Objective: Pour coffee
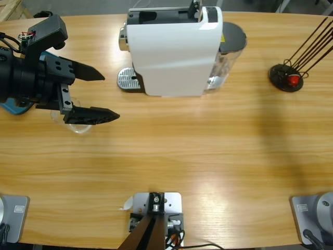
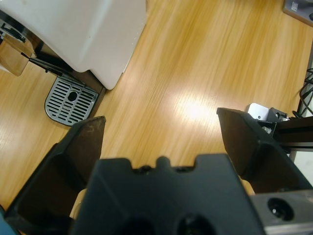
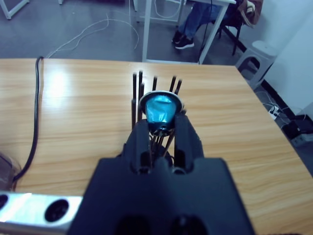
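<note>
My left gripper (image 1: 111,97) hangs open over the table's left side, its jaws pointing toward the white coffee machine (image 1: 174,52). A clear glass (image 1: 78,127) stands on the table right under its lower jaw, mostly hidden; no coffee shows in it. In the left wrist view the left gripper (image 2: 160,120) looks past bare wood at the coffee machine (image 2: 83,34) and its metal drip tray (image 2: 71,100). My right gripper (image 3: 162,122) is shut on a blue capsule (image 3: 161,110); it does not show in the high view.
The drip tray (image 1: 127,79) juts from the machine's left end. A black wire capsule rack (image 1: 286,78) with a red capsule (image 1: 294,80) stands at the far right. Its rods (image 3: 139,88) rise behind the blue capsule. A black cable (image 3: 36,112) crosses the table; a seated person's legs (image 3: 195,19) show beyond.
</note>
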`<state>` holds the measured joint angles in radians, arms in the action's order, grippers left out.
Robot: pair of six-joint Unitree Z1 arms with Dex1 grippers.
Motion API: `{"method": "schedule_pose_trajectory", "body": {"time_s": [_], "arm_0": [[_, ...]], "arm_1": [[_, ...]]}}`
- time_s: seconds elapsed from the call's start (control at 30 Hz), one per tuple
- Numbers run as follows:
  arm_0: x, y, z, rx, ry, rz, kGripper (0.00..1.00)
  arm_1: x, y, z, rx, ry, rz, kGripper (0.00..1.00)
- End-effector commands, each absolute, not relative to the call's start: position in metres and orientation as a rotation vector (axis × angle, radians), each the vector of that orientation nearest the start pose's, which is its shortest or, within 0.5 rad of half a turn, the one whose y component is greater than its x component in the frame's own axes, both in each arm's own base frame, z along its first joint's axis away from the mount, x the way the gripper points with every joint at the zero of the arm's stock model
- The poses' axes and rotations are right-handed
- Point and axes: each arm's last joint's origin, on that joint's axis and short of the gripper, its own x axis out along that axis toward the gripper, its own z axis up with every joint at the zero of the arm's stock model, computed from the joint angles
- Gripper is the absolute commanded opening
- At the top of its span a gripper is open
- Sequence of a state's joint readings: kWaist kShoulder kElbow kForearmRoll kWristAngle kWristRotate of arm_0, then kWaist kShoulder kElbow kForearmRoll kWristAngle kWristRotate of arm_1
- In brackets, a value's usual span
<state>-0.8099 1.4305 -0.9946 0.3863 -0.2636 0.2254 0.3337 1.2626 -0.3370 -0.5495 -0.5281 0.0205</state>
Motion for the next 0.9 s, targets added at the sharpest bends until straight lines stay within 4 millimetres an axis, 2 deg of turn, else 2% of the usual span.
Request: {"method": "schedule_pose_trajectory", "body": {"time_s": [0.03, 0.17, 0.33, 0.43, 0.53, 0.6, 0.7, 0.8, 0.9], "arm_0": [[0.157, -0.186, 0.318, 0.426, 0.721, -1.103, 0.991], [0.158, -0.187, 0.320, 0.420, 0.718, -1.093, 0.987], [0.157, -0.185, 0.321, 0.414, 0.714, -1.083, 0.987], [0.156, -0.184, 0.323, 0.408, 0.711, -1.077, 0.987], [0.152, -0.180, 0.329, 0.397, 0.692, -1.063, 0.978], [0.150, -0.177, 0.333, 0.366, 0.690, -1.055, 0.977], [0.143, -0.171, 0.340, 0.340, 0.692, -1.053, 0.977], [0.133, -0.158, 0.348, 0.335, 0.683, -1.045, 0.977], [0.122, -0.145, 0.353, 0.337, 0.678, -1.028, 0.977]], "arm_1": [[0.170, 0.030, 0.272, -0.160, 0.316, -0.169, 0.000], [0.170, 0.033, 0.285, -0.193, 0.324, -0.090, 0.000], [0.157, 0.031, 0.327, -0.256, 0.282, -0.033, 0.000], [0.149, 0.035, 0.349, -0.237, 0.249, 0.100, 0.000], [0.127, 0.038, 0.363, -0.221, 0.268, 0.290, 0.000], [0.114, 0.043, 0.368, -0.236, 0.297, 0.483, 0.000], [0.108, 0.052, 0.365, -0.227, 0.321, 0.704, 0.000], [0.109, 0.062, 0.365, -0.225, 0.324, 0.823, 0.000], [0.117, 0.080, 0.366, -0.265, 0.331, 0.915, 0.000]]}}
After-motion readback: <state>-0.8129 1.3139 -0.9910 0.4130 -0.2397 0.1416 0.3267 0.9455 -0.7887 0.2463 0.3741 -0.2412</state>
